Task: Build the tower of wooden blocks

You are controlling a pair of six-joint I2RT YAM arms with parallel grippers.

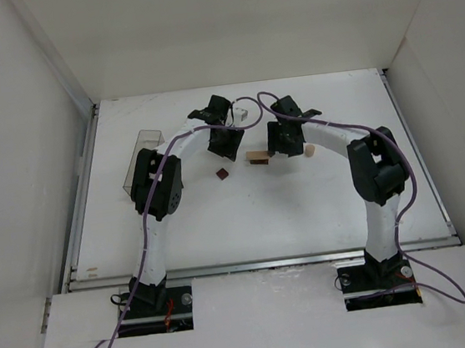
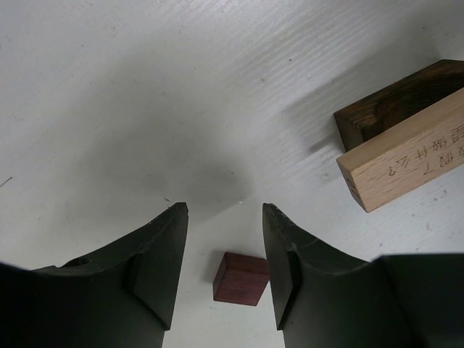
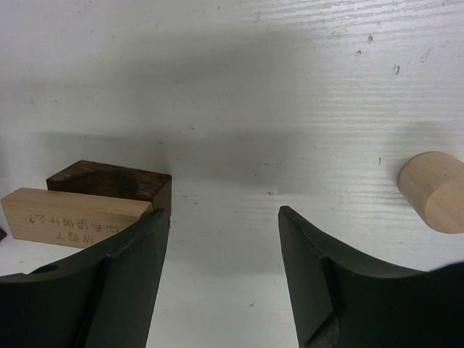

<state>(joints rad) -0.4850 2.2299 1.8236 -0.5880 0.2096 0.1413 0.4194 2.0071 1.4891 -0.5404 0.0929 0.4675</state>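
- Top view: early stage, guessing cube pickup next; left gripper and right gripper hovering either side of tan slab.
- Left wrist: jaws part open, gripping nothing; red-brown cube on table between them, back near the palm. Needs lowering, then closing.
- Right wrist: part open too, empty; slab by left finger, cylinder well off right.
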